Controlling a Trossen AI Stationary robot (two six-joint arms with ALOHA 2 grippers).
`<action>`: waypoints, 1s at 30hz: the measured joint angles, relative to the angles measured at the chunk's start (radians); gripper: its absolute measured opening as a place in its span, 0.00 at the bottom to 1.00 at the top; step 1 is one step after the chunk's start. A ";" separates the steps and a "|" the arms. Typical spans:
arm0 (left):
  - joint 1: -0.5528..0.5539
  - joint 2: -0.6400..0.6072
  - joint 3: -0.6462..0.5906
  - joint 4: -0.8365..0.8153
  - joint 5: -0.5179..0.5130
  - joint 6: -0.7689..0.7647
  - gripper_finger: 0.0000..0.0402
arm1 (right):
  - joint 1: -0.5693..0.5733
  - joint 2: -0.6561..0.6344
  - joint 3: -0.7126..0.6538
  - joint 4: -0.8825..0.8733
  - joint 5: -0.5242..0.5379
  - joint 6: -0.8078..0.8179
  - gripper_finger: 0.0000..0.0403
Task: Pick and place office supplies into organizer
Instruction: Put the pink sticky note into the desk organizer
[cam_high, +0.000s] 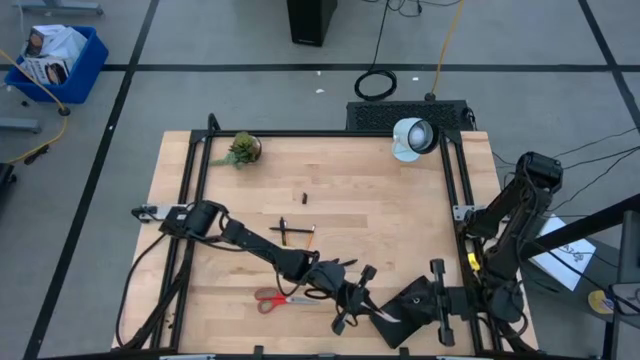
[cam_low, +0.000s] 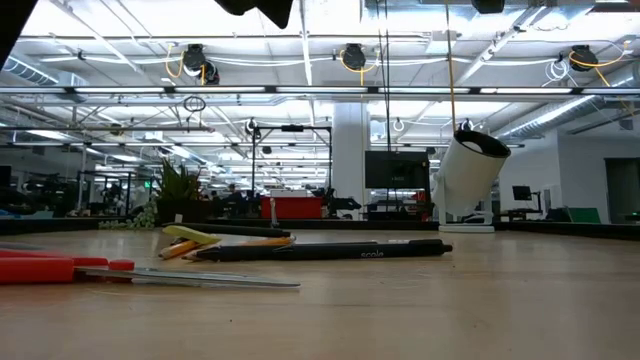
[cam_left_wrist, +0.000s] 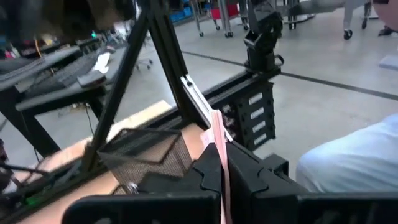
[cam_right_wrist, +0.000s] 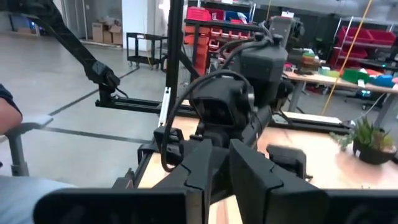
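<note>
At the front edge of the counter (cam_high: 400, 210), the left hand (cam_left_wrist: 221, 152) is closed on the pink sticky-note pad (cam_left_wrist: 217, 129), which stands on edge, pinched between the two fingers. The black mesh organizer (cam_left_wrist: 146, 152) sits just beyond that hand, close to the counter's front right corner; from above, the organizer (cam_high: 408, 300) shows as a dark block between the two arms. The right hand (cam_right_wrist: 222, 149) is right beside it on the far side from the left arm, pointing back toward the left arm's wrist. It is only slightly open.

To the left of the left hand, also near the front edge, the red-handled scissors (cam_high: 272, 298) lie flat on the wood.

Farther in, about mid-counter, the black pens (cam_high: 283, 232) and an orange pencil (cam_high: 311, 236) lie together in a loose cluster, well apart from the organizer. Just past them is one tiny black bit (cam_high: 305, 197).

At the back edge stand the small green plant (cam_high: 243, 150) on the left and the round white lamp (cam_high: 412, 136) on the right.
</note>
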 joint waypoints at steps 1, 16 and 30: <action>0.000 0.000 0.000 0.000 0.000 0.006 0.03 | 0.000 0.000 -0.010 0.016 0.000 0.005 0.11; 0.016 0.000 0.000 0.050 -0.004 0.036 0.06 | 0.000 0.000 -0.051 0.186 0.000 -0.121 0.11; 0.022 -0.003 0.002 0.035 -0.013 -0.120 0.02 | -0.009 0.003 -0.076 0.012 -0.073 0.070 0.11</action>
